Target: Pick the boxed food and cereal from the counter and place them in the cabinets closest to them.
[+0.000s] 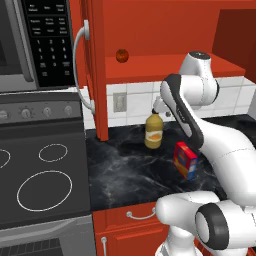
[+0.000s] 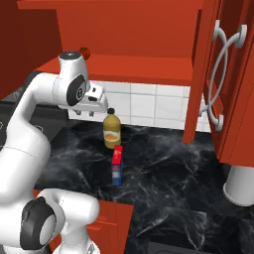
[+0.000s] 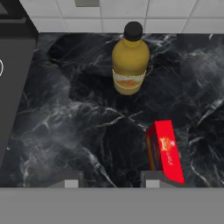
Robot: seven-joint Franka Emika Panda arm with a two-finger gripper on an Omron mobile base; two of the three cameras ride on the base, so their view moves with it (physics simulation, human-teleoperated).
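Observation:
A red box of boxed food [image 1: 186, 160] [image 2: 117, 165] [image 3: 166, 151] stands upright on the black marbled counter [image 1: 125, 175] [image 2: 163, 158] [image 3: 65, 122]. My gripper [image 1: 159, 109] [image 2: 83, 115] [image 3: 111, 180] hangs above the counter, to the left of the box and level with the top of a yellow bottle. It is open, its fingertips wide apart with nothing between them. In the hand view the box sits just beyond the right fingertip. Above, a red cabinet [image 1: 165, 67] [image 2: 129, 67] stands open, its door [image 1: 92, 70] [image 2: 218, 74] swung out. The cereal is out of view.
The yellow bottle [image 1: 154, 131] [image 2: 112, 129] [image 3: 130, 59] stands behind the box near the tiled wall. A tomato [image 1: 121, 55] [image 2: 85, 52] lies on the cabinet shelf. Left of the counter are a stovetop [image 1: 40, 175] and a microwave [image 1: 30, 40]. A white cylinder [image 2: 240, 186] stands at the right.

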